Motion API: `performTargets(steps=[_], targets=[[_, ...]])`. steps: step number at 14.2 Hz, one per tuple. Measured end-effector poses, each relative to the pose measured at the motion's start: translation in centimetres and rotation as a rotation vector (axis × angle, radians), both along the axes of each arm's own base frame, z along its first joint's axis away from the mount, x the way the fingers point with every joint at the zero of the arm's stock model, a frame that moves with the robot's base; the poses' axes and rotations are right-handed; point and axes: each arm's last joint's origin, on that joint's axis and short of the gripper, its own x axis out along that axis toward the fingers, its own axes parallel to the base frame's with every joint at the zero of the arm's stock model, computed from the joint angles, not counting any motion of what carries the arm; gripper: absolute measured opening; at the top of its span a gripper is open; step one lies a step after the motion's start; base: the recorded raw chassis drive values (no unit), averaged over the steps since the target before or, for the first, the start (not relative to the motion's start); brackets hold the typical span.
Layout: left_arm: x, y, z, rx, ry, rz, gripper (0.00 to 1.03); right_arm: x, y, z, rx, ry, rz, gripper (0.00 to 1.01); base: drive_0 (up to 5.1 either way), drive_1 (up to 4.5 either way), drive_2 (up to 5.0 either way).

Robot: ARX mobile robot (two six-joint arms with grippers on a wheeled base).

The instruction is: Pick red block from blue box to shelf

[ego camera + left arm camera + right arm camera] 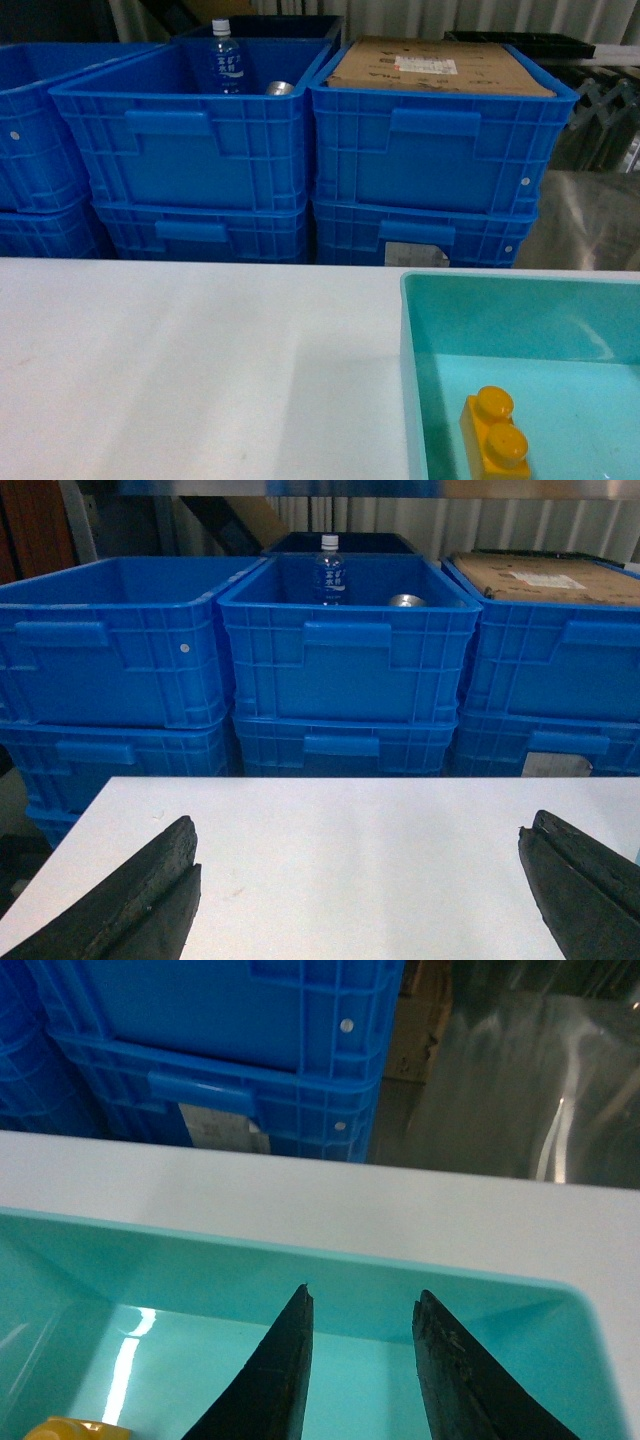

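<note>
Red block: none of the three views shows it. The blue box (pixel 410 300) is only partly in frame, so the block, if it is in there, presumably lies in the unseen part, below or to the right of what the head camera catches. What does show is a yellow brick (pixel 495 435) on the box floor.

The right gripper (pixel 362 1305) hangs over the box interior, fingers spread with a moderate gap and nothing between them, pointing toward the far wall. The yellow brick (pixel 70 1428) sits below and to its left, well apart from the fingertips. The left gripper (pixel 360 880) is released too, fingers spread wide over the bare white table (pixel 350 830), with the crates (pixel 345 645) ahead of it; it has no part in this step.

The step in hand looks like locating and reaching for the block. To do it well, the right arm should get the block in view before descending, centre the fingers over it, keep clear of the box walls and the brick, and close only once the block sits squarely between the fingers. No steel shelf is plainly seen here.
</note>
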Motion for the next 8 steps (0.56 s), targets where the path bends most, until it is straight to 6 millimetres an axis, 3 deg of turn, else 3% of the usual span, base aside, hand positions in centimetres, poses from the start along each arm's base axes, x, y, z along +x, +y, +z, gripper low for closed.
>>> performTargets(steps=[4, 8], targets=[[0.0, 0.0, 0.0, 0.000, 0.000, 0.000, 0.98, -2.9, -0.8, 3.8, -0.117, -0.180, 0.014, 0.26, 0.0, 0.00, 0.0], [0.0, 0.0, 0.0, 0.000, 0.000, 0.000, 0.98, -6.3, -0.9, 4.0, -0.097, -0.304, -0.002, 0.26, 0.0, 0.00, 0.0]])
